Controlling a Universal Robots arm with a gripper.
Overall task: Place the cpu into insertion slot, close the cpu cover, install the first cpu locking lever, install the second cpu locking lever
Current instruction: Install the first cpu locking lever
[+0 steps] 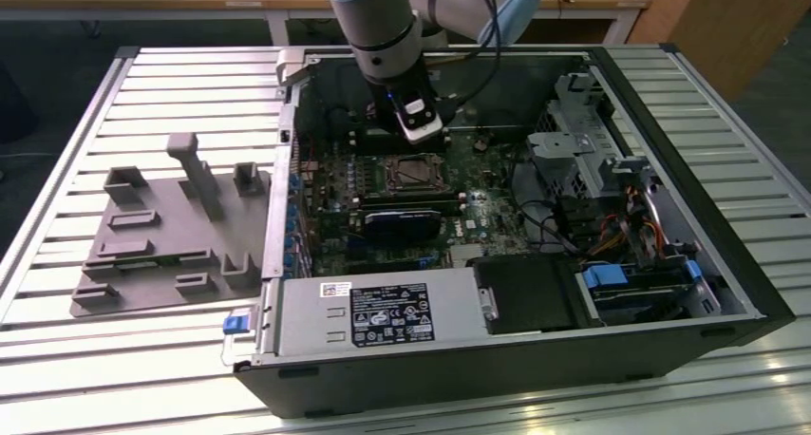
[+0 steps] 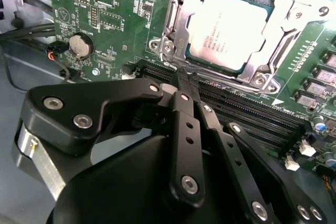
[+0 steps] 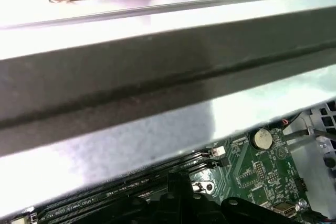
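The gripper [image 2: 181,77] has its fingers drawn together, with nothing visible between them. Its tips are at the socket's edge, just beside the cover [image 2: 289,19]. The cover lies flat over the cpu [image 2: 228,27], which is seated in the socket. The step in hand looks like latching. It calls for keeping the tips low and pressing along the edge, clear of the memory slots [image 2: 247,114].

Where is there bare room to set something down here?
The slatted table is bare between the grey fixture tray and its near edge, at the exterior view's left. Inside the computer case it is crowded: motherboard, cables, power supply, and the gripper at the CPU socket.
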